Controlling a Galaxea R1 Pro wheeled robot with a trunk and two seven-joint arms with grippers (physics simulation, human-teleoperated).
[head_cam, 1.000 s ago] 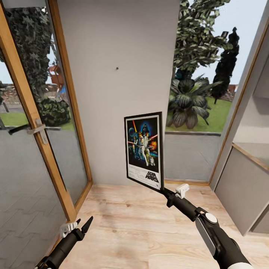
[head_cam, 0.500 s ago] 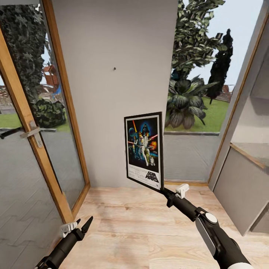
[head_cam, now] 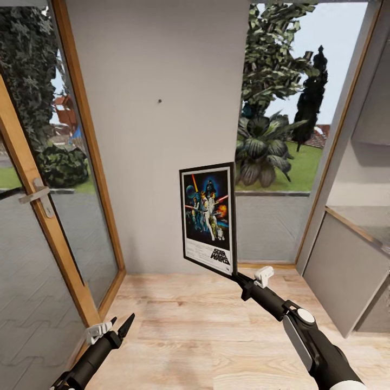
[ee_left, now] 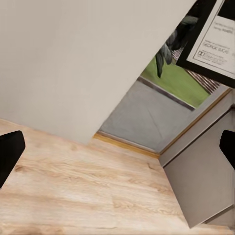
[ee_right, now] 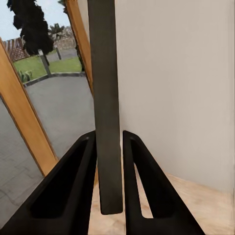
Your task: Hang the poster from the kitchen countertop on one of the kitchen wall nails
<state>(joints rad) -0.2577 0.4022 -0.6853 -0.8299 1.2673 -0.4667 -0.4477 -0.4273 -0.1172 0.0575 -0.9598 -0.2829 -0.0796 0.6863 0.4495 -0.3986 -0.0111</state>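
Right hand (head_cam: 236,276) pinched the black-framed, white-bordered Star Wars poster (head_cam: 208,218) by its lower corner, upright before the grey wall. Left hand (head_cam: 120,329) hung spread, empty. Pickup done; hanging on the small dark nail (head_cam: 159,101), up and left, remained.

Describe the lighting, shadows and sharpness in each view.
Head view: even, flat daylight, grey wall nearly shadowless, poster print crisp, nail a small dark dot. Left wrist view: left gripper's fingertips are featureless black shapes at the picture's sides, floor grain soft. Right wrist view: the poster's edge reads dark and slightly blurred between the right gripper's fingers.
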